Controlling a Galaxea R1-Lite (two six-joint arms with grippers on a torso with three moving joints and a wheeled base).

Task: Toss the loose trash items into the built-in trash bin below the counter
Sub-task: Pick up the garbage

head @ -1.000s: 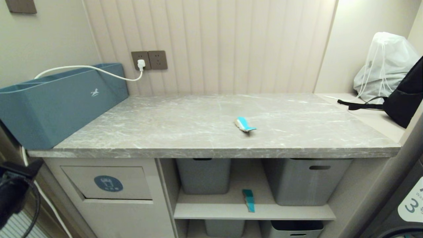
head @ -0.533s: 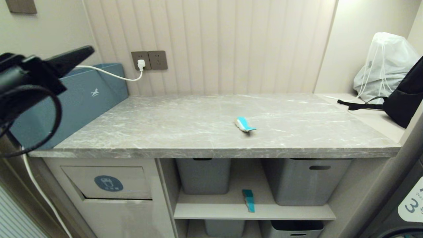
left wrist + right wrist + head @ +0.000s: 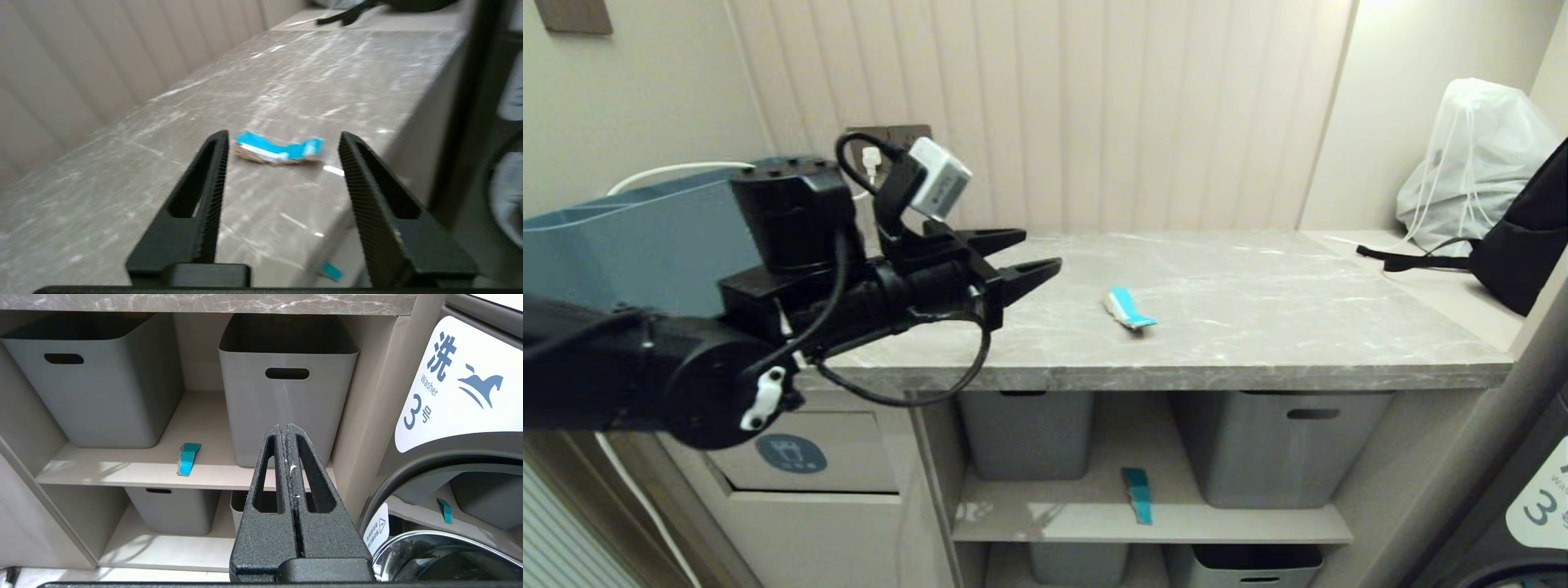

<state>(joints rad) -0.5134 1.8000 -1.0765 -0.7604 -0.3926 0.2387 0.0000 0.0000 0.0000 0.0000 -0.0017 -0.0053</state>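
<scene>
On grey marble counter [image 3: 1258, 327]: teal wrapper [image 3: 1128, 309] lying crosswise ahead of left gripper [image 3: 1021, 257], prongs apart, empty, levelled at it; right gripper [image 3: 289, 435] pressed together, parked lower down.

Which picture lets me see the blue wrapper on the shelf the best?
The right wrist view: the shelf wrapper lies unblocked on the shelf between two grey tubs. The head view shows it smaller, below the counter. The left wrist view catches only a blue scrap at the picture's edge, maybe the same wrapper.
</scene>
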